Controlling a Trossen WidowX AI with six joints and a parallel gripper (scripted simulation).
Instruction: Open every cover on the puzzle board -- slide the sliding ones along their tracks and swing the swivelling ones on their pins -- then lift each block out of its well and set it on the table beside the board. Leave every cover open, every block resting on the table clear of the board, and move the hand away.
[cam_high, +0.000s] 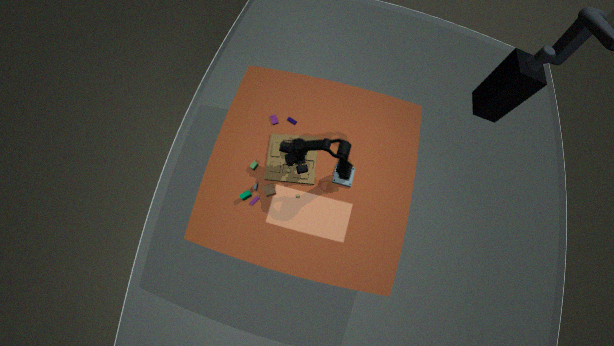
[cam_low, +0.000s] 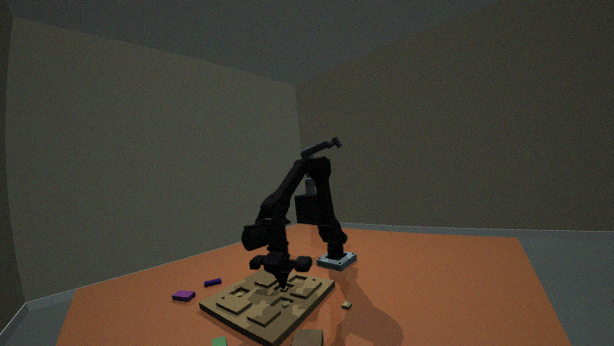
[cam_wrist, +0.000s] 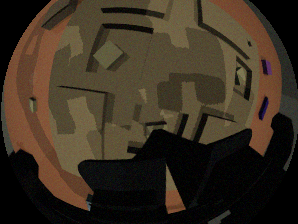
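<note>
The tan puzzle board lies flat on the orange mat. My gripper is shut and empty, fingertips down at a well in the board's arm-side part; the fingers hide part of that well. Raised covers stand beside open wells. A pale block sits turned in one well, and another pale block is in a well near the board's edge. Whether the well at my fingertips holds a block, I cannot tell. A small tan block lies off the board.
Purple and dark blue pieces lie beyond one side. Green pieces, another purple piece and a larger brown block lie near other edges.
</note>
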